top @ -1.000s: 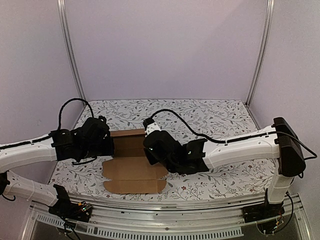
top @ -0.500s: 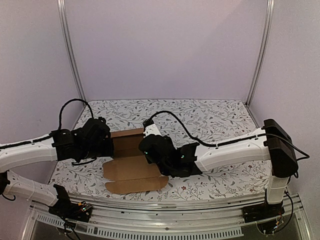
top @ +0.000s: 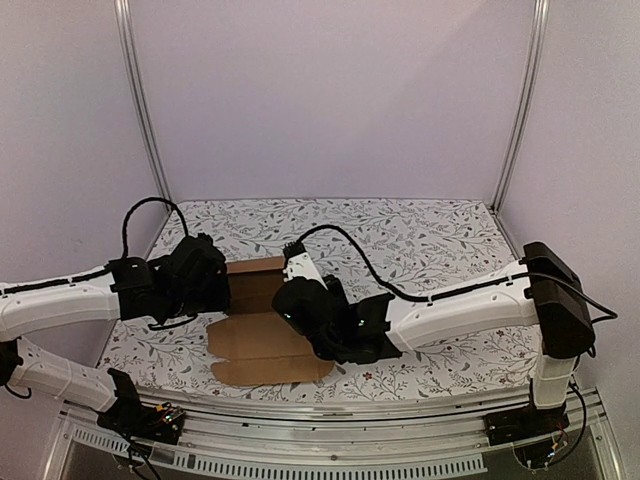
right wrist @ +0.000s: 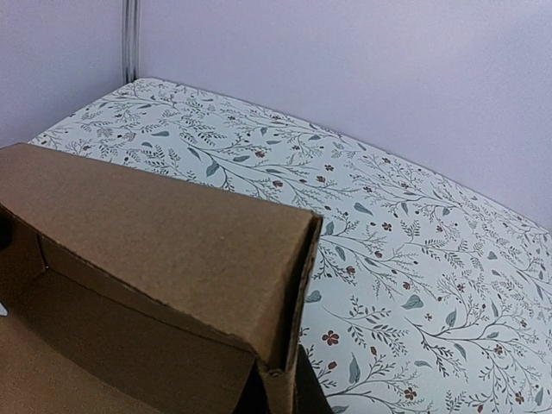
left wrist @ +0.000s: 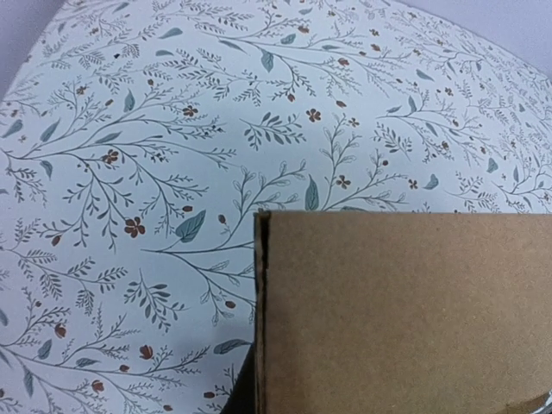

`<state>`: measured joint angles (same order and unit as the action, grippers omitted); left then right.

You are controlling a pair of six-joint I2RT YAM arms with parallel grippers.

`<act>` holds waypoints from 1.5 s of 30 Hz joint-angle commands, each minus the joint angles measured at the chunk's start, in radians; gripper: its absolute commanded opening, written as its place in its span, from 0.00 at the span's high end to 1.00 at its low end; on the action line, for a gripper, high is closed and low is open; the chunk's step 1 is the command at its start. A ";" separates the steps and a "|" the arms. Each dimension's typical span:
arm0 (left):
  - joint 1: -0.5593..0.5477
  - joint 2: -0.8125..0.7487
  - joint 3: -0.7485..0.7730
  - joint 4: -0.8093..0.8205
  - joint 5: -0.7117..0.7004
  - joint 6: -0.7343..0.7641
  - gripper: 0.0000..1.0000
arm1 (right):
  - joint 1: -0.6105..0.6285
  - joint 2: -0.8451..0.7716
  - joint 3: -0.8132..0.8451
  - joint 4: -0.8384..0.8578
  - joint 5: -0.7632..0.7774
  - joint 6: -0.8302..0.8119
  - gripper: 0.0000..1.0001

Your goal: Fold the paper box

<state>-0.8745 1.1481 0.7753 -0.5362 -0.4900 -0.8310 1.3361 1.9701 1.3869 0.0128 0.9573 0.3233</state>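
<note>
- The left gripper [top: 212, 285] sits left of centre in the overhead view, hard up against the left end of the box [top: 262, 345]. Its jaws are closed, pinched on the thin cardboard there.
- From the left wrist, a plain brown panel of the box [left wrist: 405, 310] fills the lower right of the frame. Its upright edge runs straight down to the bottom, where the jaws lie, and a dark finger shows beside the edge.
- The right gripper [top: 292, 298] is at the centre of the overhead view, on the right end of the raised wall. Its jaws are closed too, clamped on the cardboard.
- From the right wrist, that wall end [right wrist: 289, 285] comes down to bottom centre, a folded-over double layer with a dark sliver beside it. Dark fingers show here on either side of the wall end.
- The box lies on the floral surface [top: 430, 240], lower centre-left in the overhead view, and it is half formed. One wall stands upright along the far side between the two grippers. Flat panels with notched corners spread toward the bottom of the frame.
- Inside the box, the right wrist view looks into the trough at lower left and shows a brown inner wall and floor of plain cardboard.
- The two grippers sit near each other, one at each end of the standing wall, with the arms reaching in from the left and right edges of the overhead frame.
</note>
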 commanded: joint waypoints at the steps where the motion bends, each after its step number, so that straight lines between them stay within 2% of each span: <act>1: -0.027 0.029 0.027 0.045 0.024 -0.009 1.00 | 0.053 0.030 0.048 0.085 -0.030 -0.011 1.00; 11: -0.027 0.070 0.032 0.043 -0.026 -0.037 1.00 | 0.058 0.017 0.044 0.086 -0.022 0.002 1.00; 21: -0.028 0.133 0.039 0.021 -0.164 -0.089 1.00 | 0.103 -0.006 0.044 0.098 -0.012 0.020 1.00; 29: -0.030 0.183 0.069 0.034 -0.143 -0.109 1.00 | 0.107 -0.017 0.025 0.098 0.015 0.024 1.00; 36: -0.037 0.204 0.086 0.043 -0.121 -0.101 0.82 | 0.095 0.000 0.018 0.099 0.037 0.017 1.00; 45: -0.038 0.190 0.062 0.038 -0.101 -0.108 0.71 | 0.067 0.014 0.014 0.097 0.037 0.017 1.00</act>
<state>-0.8967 1.3460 0.8368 -0.5220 -0.6186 -0.9424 1.3819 1.9858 1.3903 0.0460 1.0607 0.3344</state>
